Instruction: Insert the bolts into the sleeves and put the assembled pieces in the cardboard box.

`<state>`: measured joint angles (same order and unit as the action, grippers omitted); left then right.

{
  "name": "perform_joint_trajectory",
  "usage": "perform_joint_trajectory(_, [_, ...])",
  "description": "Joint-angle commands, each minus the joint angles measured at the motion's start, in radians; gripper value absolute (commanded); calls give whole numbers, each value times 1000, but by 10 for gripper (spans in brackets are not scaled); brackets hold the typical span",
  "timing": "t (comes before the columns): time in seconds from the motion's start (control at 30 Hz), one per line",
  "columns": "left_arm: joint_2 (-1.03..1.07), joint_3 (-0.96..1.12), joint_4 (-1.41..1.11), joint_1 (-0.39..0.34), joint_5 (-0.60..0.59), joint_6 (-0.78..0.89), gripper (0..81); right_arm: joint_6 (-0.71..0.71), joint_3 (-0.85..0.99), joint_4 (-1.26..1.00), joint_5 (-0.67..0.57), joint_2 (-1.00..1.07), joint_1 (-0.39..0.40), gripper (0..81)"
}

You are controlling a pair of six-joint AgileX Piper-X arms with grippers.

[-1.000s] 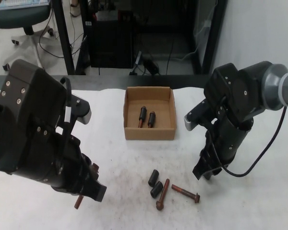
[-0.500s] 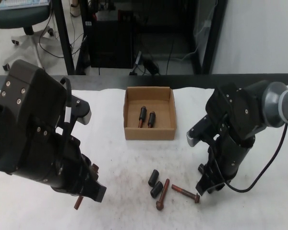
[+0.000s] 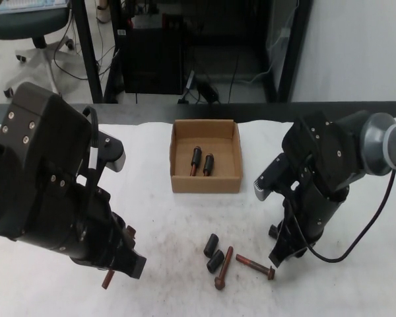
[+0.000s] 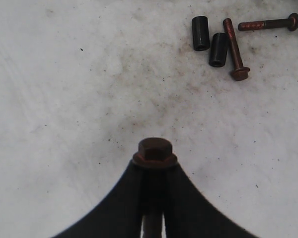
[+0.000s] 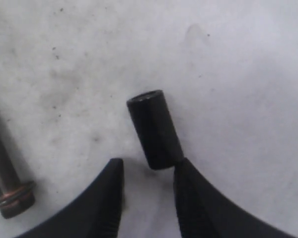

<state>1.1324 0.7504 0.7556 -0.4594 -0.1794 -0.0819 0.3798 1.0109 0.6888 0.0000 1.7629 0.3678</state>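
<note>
Left hand (image 4: 154,168): closed on a rusty, copper-coloured hex-head bolt (image 4: 155,151), whose head stands proud of the fingertips above the white, stained bench (image 4: 64,99).

Right hand (image 5: 148,167): fingers parted, low over the bench. One end of a short black cylindrical sleeve (image 5: 155,128) lies between the tips. It touches one finger, with a gap to the other.

Between the arms, a pair of loose black sleeves (image 3: 214,253) lies side by side. A loose rusty bolt (image 3: 224,267) lies against the pair, and a second loose bolt (image 3: 255,265) lies just beyond.

Farther back, mid-bench, a brown cardboard box (image 3: 205,181) holds two assembled pieces (image 3: 202,162) side by side.
</note>
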Motion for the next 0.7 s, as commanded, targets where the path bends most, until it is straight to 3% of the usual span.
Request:
perform_joint_trajectory(0.0, [-15,3,-2,3,-3,6,1,18,7,-30,-6,-5,-1,321])
perform_joint_trajectory(0.67, [-15,3,23,3,-3,-3,1,112,7,-108,-37,-5,-1,321])
